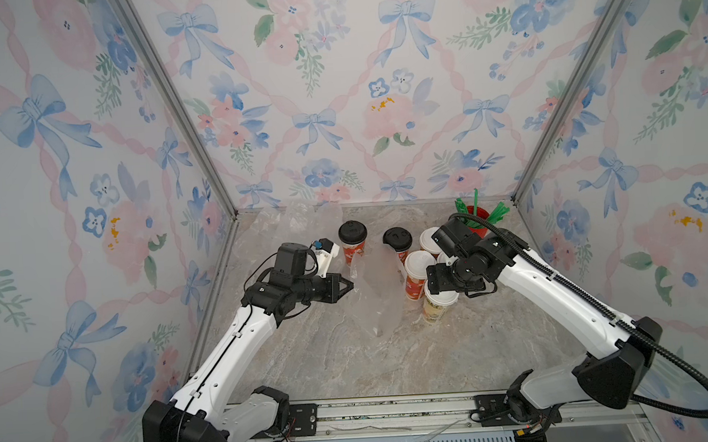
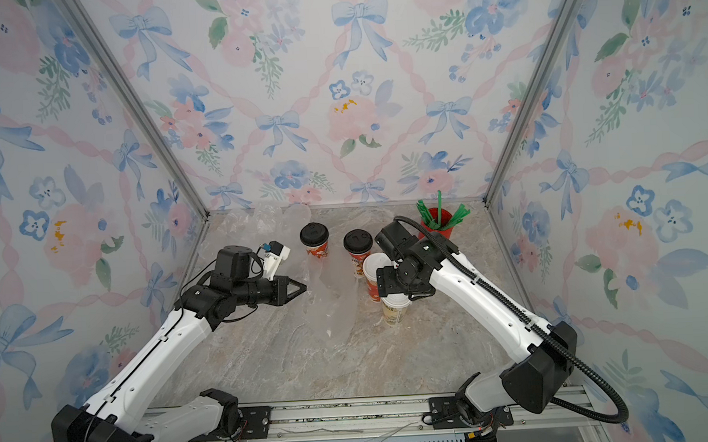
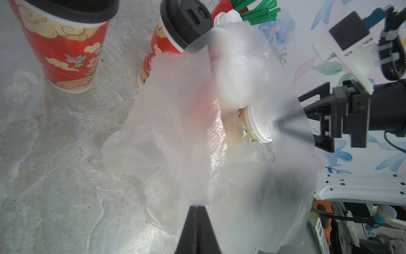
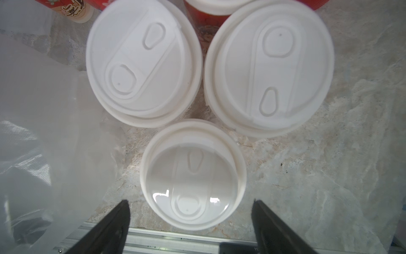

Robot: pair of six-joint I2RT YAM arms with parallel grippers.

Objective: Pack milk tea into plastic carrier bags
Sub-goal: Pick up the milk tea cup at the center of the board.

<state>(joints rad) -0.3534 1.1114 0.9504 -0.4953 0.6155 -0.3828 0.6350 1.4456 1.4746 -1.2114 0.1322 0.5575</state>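
Observation:
Two black-lidded red milk tea cups [image 1: 352, 241] [image 1: 398, 244] stand at the back. Right of them is a cluster of white-lidded cups [image 1: 419, 266], with a cream cup [image 1: 438, 305] nearest the front. A clear plastic carrier bag [image 1: 373, 296] hangs between the arms. My left gripper [image 3: 197, 206] is shut on the bag's film [image 3: 197, 132], pinching an edge. My right gripper [image 4: 191, 202] hangs open above the cluster. The cream cup's white lid [image 4: 193, 176] lies between and below its fingers, untouched. Two more white lids [image 4: 142, 63] [image 4: 269, 68] sit just beyond.
A red lidless cup of green straws [image 1: 479, 217] stands at the back right, behind the right wrist. More clear plastic [image 1: 294, 221] lies heaped in the back left corner. Floral walls close three sides, and a metal rail [image 1: 395, 411] runs along the front.

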